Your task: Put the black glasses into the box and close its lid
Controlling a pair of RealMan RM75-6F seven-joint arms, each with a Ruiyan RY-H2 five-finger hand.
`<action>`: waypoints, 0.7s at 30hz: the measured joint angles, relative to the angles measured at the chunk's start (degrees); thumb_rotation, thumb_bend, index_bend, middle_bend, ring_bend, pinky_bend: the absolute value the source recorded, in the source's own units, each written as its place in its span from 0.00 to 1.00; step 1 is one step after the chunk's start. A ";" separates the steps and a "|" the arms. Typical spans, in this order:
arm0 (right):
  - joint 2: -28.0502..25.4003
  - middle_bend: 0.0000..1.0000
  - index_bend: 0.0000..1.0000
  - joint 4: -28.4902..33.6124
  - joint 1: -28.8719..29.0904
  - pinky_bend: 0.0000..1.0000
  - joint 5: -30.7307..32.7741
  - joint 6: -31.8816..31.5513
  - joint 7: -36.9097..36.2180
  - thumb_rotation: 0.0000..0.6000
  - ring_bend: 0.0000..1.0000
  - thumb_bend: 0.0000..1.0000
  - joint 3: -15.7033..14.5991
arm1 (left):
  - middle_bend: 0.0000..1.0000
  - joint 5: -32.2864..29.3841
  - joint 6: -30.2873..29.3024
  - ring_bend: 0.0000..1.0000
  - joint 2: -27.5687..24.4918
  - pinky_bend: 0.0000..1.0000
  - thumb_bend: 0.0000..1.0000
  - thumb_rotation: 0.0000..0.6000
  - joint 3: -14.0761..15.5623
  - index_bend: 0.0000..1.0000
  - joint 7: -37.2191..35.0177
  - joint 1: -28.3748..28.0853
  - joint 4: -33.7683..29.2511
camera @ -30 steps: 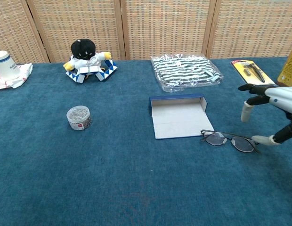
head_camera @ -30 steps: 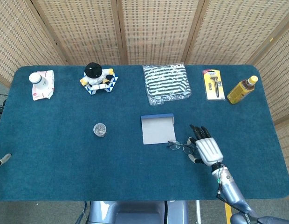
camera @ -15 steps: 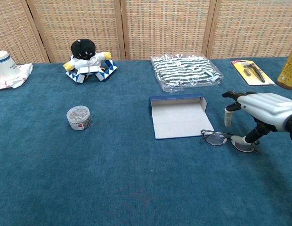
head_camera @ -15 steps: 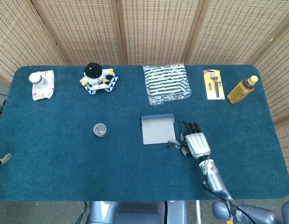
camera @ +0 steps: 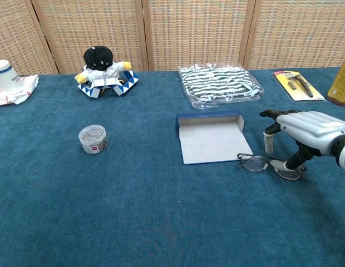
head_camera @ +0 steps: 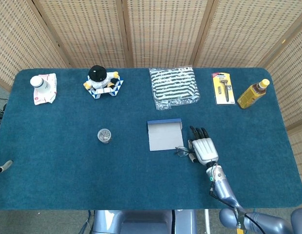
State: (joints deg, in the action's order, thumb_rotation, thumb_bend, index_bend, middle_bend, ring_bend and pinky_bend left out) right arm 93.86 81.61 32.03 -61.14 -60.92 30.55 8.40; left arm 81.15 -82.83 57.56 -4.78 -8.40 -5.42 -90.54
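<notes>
The black glasses (camera: 270, 166) lie on the blue cloth just right of the box's near corner, also seen in the head view (head_camera: 182, 151). The box (camera: 210, 142) is a flat blue-edged carton lying open with its white inside up (head_camera: 164, 135). My right hand (camera: 303, 127) hovers over the right lens of the glasses with most of its fingers pointing forward; its thumb tip (camera: 281, 165) is at the frame. It holds nothing. In the head view the right hand (head_camera: 203, 148) covers the right half of the glasses. Only a small grey tip of my left hand (head_camera: 0, 168) shows at the left edge.
Along the back stand a white bottle on a cloth (head_camera: 43, 87), a plush toy (head_camera: 103, 78), a bagged striped cloth (head_camera: 173, 87), a razor pack (head_camera: 222, 87) and a yellow bottle (head_camera: 252, 93). A small round tin (head_camera: 104, 135) sits left of the box.
My right hand has moved left and down, from beside the right end of the glasses to right over them. The glasses and the box have not moved.
</notes>
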 measured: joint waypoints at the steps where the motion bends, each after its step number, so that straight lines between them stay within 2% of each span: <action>1: 0.10 0.00 0.49 -0.06 0.04 0.00 0.21 0.07 0.13 1.00 0.00 0.41 -0.02 | 0.00 0.03 0.00 0.00 -0.02 0.00 0.00 1.00 0.01 0.00 -0.02 0.00 -0.01; 9: 0.98 0.00 0.51 -0.91 0.40 0.00 1.34 0.71 0.60 1.00 0.00 0.41 -0.16 | 0.00 -0.01 0.13 0.00 -0.07 0.00 0.00 1.00 -0.03 0.00 -0.32 -0.05 0.07; 21: 1.81 0.00 0.62 -2.07 0.83 0.00 1.35 0.51 1.31 1.00 0.00 0.47 -0.43 | 0.00 0.07 0.16 0.00 -0.13 0.00 0.00 1.00 -0.02 0.00 -0.58 -0.05 0.11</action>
State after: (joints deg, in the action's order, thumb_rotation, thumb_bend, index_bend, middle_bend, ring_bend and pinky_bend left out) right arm 95.66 79.54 32.86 -59.79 -60.41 31.86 7.97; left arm 81.22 -82.67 57.44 -4.80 -8.98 -5.47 -90.44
